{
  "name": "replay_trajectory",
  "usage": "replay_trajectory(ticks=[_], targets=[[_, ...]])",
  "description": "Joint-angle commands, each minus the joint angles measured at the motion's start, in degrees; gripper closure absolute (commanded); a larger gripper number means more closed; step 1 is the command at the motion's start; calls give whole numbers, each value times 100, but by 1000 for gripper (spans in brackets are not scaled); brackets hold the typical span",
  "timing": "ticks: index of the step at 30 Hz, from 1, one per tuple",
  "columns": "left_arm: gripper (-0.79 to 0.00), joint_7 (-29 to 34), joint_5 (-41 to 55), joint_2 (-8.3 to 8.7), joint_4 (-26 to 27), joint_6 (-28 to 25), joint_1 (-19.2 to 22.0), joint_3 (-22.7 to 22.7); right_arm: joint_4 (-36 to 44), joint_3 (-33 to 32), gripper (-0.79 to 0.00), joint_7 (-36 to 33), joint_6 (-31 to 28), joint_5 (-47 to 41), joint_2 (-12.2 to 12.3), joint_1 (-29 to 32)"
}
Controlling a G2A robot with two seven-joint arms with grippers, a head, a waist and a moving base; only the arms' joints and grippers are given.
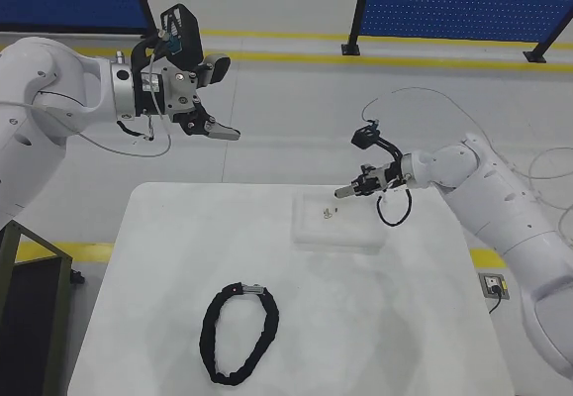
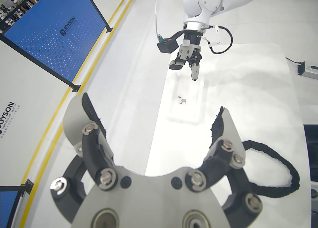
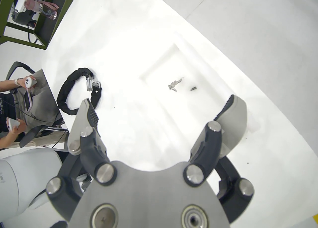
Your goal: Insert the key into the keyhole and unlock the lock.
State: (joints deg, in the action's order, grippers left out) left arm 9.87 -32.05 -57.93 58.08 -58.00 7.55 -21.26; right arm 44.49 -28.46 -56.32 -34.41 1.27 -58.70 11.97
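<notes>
The key (image 3: pixel 175 83) is seen lying flat below and ahead of the wide-open, empty right gripper (image 3: pixel 159 101), much farther from the equally open, empty left gripper (image 2: pixel 153 103).

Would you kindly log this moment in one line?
key: in tray | chain lock: on table | left gripper: open | right gripper: open, near tray
</notes>
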Motion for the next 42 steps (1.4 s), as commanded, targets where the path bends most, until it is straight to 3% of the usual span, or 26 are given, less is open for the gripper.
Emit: replay_trajectory(ticks=[1, 11, 21, 42], targets=[[-785, 0, 0, 0, 0, 0, 0, 0, -116, 89, -785, -5, 219, -108, -145, 9], [-785, 0, 0, 0, 0, 0, 0, 0, -639, 462, -785, 95, 1242, 3, -783, -110], [-785, 0, 0, 0, 0, 0, 0, 0, -1192, 599, -785, 493, 2418, 178, -1263, -80], [-785, 0, 0, 0, 0, 0, 0, 0, -1207, 606, -785, 496, 2440, 192, -1288, -74]])
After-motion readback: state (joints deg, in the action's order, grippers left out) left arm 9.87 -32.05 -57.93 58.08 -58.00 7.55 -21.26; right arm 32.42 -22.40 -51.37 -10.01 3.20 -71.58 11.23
